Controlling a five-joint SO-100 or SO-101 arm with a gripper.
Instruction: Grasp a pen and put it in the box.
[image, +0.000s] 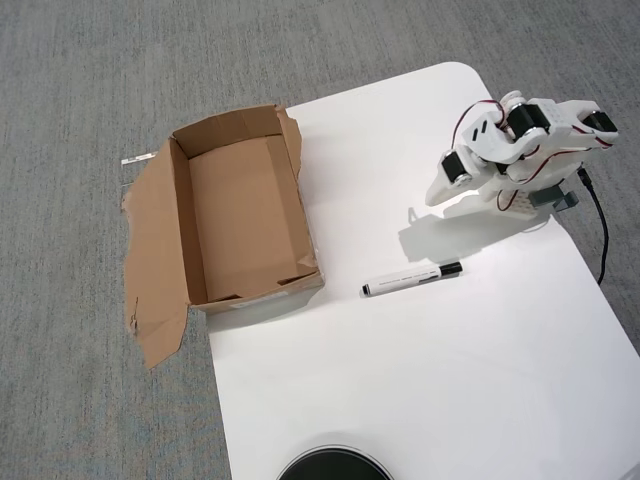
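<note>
The pen (411, 279) lies on the white table (450, 380) between the box (240, 215) and the gripper (437, 196).

Pen on the table, box open beside it.

In the overhead view the pen (411, 279), slim and white with a black cap at its right end, lies flat and nearly level, just right of the box (246, 217) without touching it. The brown cardboard box stands open and empty, edges ragged, one flap splayed flat to its left.
</note>
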